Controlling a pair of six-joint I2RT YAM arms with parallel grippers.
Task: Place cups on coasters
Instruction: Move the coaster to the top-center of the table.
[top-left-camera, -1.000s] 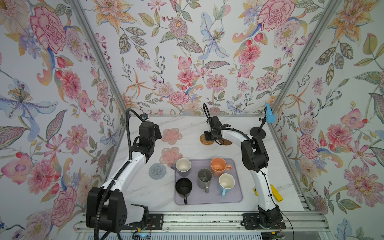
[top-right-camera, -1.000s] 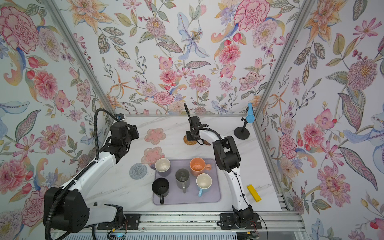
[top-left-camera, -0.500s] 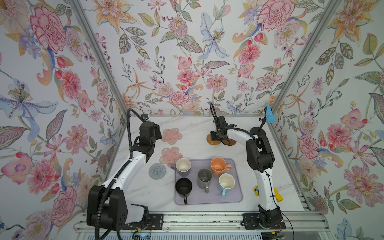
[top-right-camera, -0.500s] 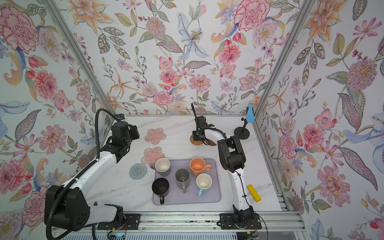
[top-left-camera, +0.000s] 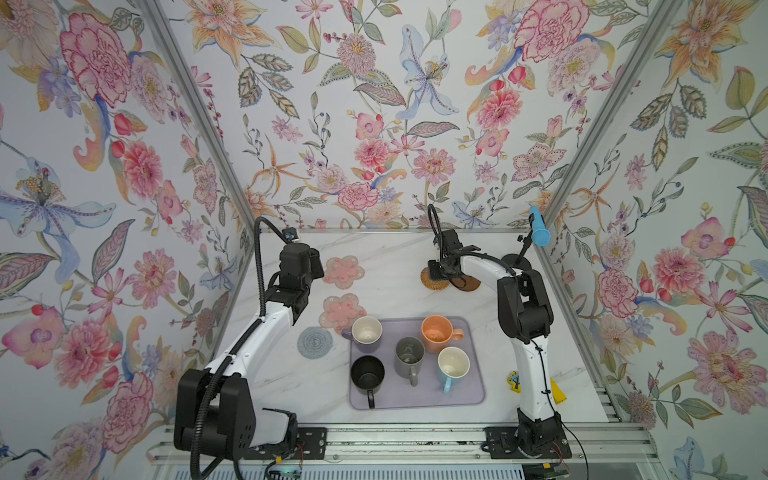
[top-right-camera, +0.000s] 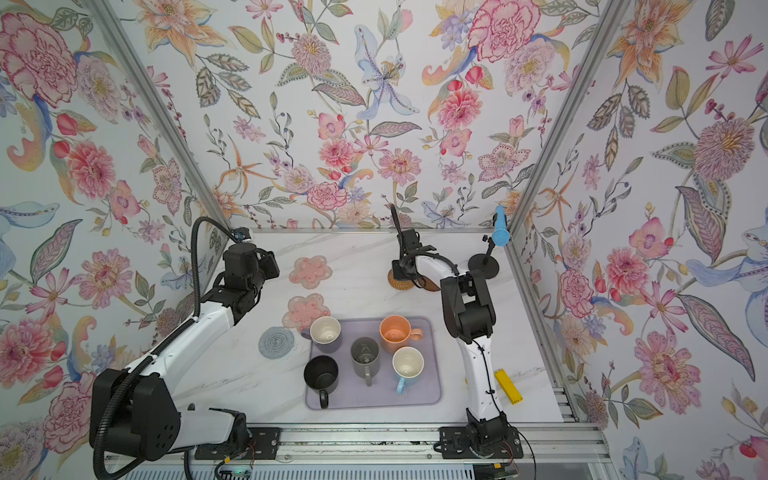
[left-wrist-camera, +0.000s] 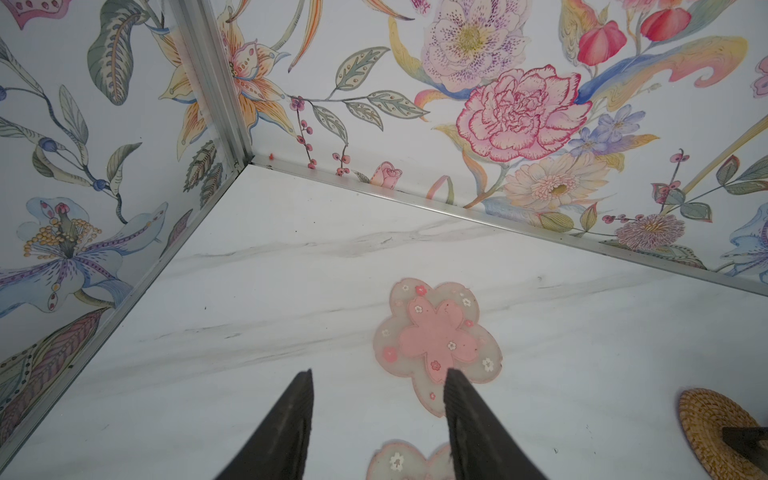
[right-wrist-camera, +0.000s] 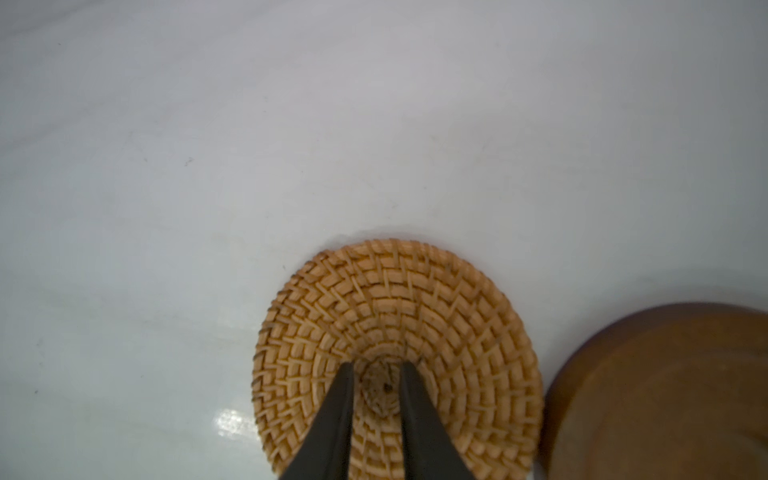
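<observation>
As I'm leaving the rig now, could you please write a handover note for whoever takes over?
Left gripper: open, empty, near a pink flower coaster.
Right gripper: nearly shut, tips on the woven coaster, beside the brown coaster.
Lavender cup, orange cup, grey cup, black cup, blue cup: all on the purple mat.
Done: no cup on a coaster.
Left: all five.

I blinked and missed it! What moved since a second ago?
The right fingers, closed on the rattan coaster, slid it to the robot's right, up beside the brown disc. The left fingers, open, and the five mugs on the lavender mat stayed put.
</observation>
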